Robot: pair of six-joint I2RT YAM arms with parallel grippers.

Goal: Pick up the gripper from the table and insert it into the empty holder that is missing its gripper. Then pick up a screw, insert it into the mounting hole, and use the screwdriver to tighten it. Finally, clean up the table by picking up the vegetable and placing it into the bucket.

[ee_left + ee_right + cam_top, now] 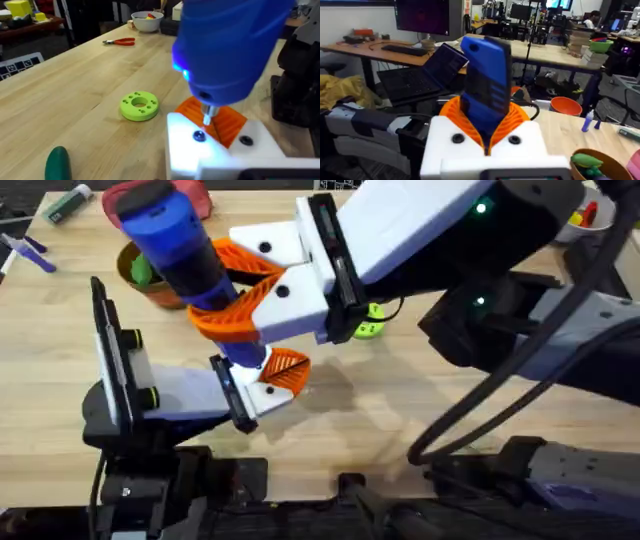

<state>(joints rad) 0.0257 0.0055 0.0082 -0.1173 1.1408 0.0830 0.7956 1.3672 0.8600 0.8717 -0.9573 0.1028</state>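
My right gripper reaches across the table and is shut on the blue screwdriver, held upright between its orange pads. The metal bit points down at my left gripper, whose white holder carries the orange gripper. A shiny screw sits in the mounting hole just beside the bit tip. The left fingers look pressed together. The dark-green vegetable lies on the table. The bucket stands at the back left with a green item inside.
A round green disc lies mid-table. Red pliers and a white bowl sit toward the far right edge. Markers lie at the back left corner. The right arm spans the table's middle.
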